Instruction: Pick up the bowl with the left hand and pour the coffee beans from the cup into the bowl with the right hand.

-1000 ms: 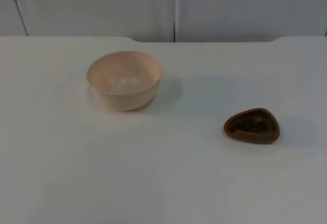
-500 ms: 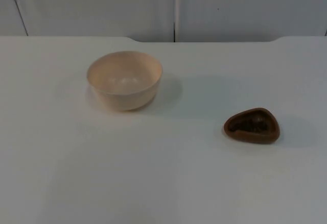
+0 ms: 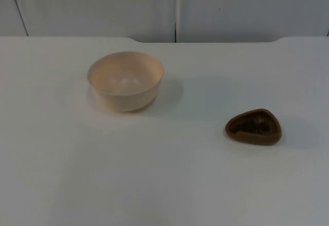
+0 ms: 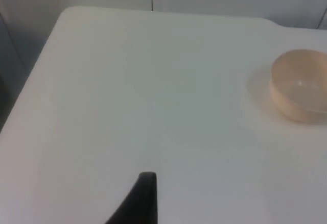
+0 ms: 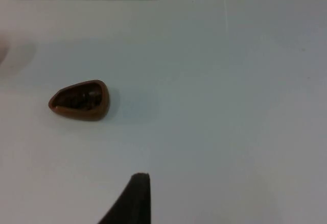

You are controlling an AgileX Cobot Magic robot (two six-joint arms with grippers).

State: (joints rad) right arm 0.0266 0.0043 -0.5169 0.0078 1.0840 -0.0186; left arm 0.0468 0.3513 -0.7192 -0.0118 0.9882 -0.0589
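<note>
In the top view, the white table (image 3: 164,185) takes most of the frame and ends at the grey partition wall (image 3: 103,7) along the upper edge. Going from left to right, I first meet the bowl (image 3: 125,80), left of centre in the upper half of the frame. It is pale cream, stands upright on the table, and I see nothing inside it. Further right, a little below the middle of the frame, sits the cup (image 3: 253,126). It is small, brown, with a rounded three-sided rim, and it also stands upright. Inside it lie the dark coffee beans (image 3: 252,127). Bowl and cup are well apart, with bare table between them.

My left gripper (image 4: 145,193) hangs above the table near its left edge; in the left wrist view I see one black fingertip of it, and the bowl (image 4: 300,83) lies well away from it. It touches nothing. Whether its fingers are spread or closed, I cannot tell.

My right gripper (image 5: 137,196) hangs above the table too; in the right wrist view one black fingertip shows, and the cup (image 5: 80,100) with the beans stands apart from it, not touched. Here also I cannot tell if the fingers are spread or closed.
</note>
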